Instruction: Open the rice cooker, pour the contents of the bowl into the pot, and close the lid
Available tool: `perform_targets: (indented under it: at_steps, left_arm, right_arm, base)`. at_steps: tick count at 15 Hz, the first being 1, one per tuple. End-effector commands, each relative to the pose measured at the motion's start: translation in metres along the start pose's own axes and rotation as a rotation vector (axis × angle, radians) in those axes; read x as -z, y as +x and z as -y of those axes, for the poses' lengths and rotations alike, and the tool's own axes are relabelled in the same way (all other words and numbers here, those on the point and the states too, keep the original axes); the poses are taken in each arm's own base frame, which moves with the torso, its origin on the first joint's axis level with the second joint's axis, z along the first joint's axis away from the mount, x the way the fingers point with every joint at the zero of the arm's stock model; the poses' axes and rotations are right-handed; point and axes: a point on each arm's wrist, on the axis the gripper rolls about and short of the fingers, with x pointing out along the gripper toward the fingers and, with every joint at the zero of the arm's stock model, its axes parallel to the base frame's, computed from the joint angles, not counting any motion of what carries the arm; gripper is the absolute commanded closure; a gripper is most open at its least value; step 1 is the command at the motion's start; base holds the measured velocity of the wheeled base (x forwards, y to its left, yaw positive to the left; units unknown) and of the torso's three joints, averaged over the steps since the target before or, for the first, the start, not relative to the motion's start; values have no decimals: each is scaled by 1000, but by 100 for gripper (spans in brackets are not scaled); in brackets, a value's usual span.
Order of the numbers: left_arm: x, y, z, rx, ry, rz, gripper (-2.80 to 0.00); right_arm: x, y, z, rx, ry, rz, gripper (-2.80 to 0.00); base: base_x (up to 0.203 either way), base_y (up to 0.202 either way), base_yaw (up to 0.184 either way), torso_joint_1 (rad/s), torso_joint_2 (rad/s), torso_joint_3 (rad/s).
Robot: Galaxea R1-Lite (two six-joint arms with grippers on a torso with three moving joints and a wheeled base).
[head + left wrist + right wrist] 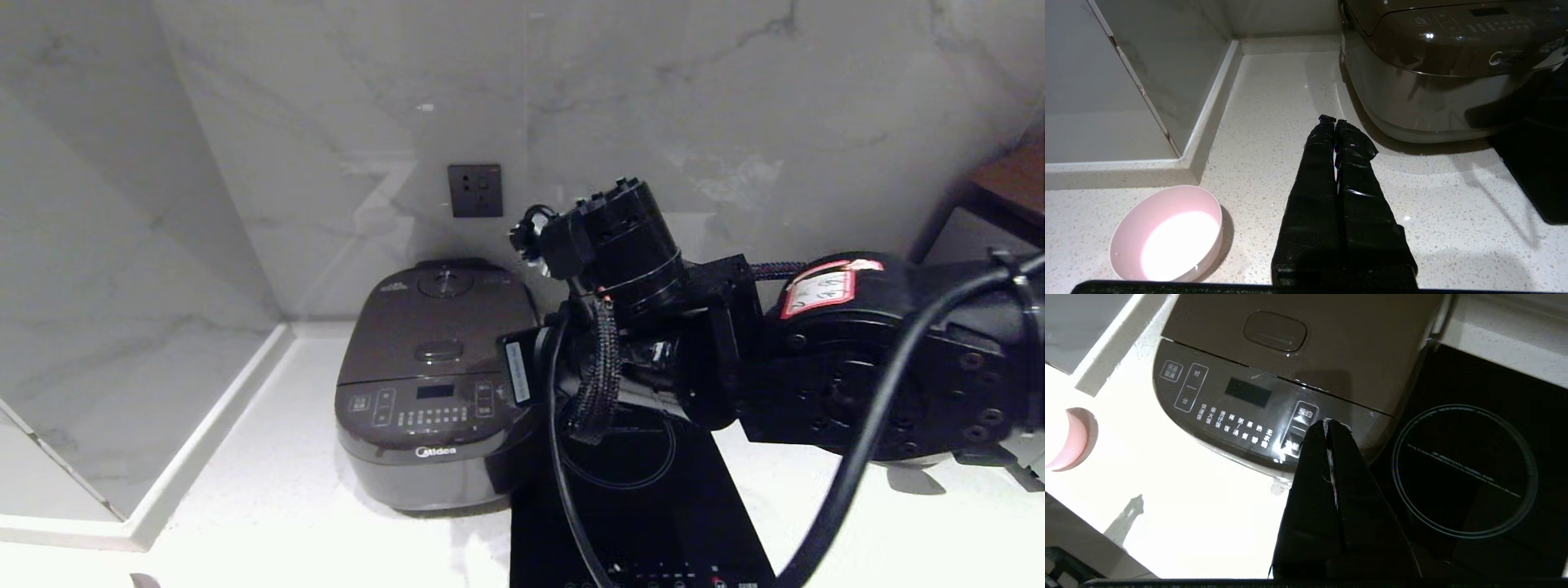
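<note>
Both end effectors (1335, 121) (1327, 424) closed

the rice cooker (437, 384) sits on the surface (277, 506) near its back edge, lid (445, 314) down, a wall socket (475, 190) on the wall behind it. the hob (653, 506) lies touching the cooker's right side. the bowl (1167, 234) stands on the surface to the cooker's front left, well apart, near the raised ledge (1208, 122) along the left edge.
</note>
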Motion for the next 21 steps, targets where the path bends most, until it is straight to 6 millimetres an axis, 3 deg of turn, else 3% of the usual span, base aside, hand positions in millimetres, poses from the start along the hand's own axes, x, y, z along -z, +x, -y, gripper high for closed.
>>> perform_targets:
  at_steps: [1,4,8,11,15,18,21]
  left_arm:
    - [0,0,0,1,0,0,0]
    - [0,0,0,-5,6,0,0]
    - [0,0,0,-5,3,-2,0]
    - [0,0,0,-5,22,0,0]
    - [0,0,0,-4,15,-1,0]
    - [0,0,0,-3,17,4,0]
    - [0,0,0,-5,17,3,0]
  right_arm:
    - [-10,-28,7,2,16,52,0]
    - [-20,-97,37,41,32,167,0]
    - [-1,-190,86,175,63,320,0]
    - [19,-247,123,399,48,437,0]
    - [54,-293,150,763,92,503,0]
    - [99,-319,148,991,115,528,0]
    - [129,-340,132,1145,96,586,0]
  base:
    - [0,0,0,0,0,0]
    - [0,0,0,0,0,0]
    - [0,0,0,0,0,0]
    - [0,0,0,0,0,0]
    - [0,0,0,0,0,0]
    - [0,0,0,0,0,0]
    - [0,0,0,0,0,0]
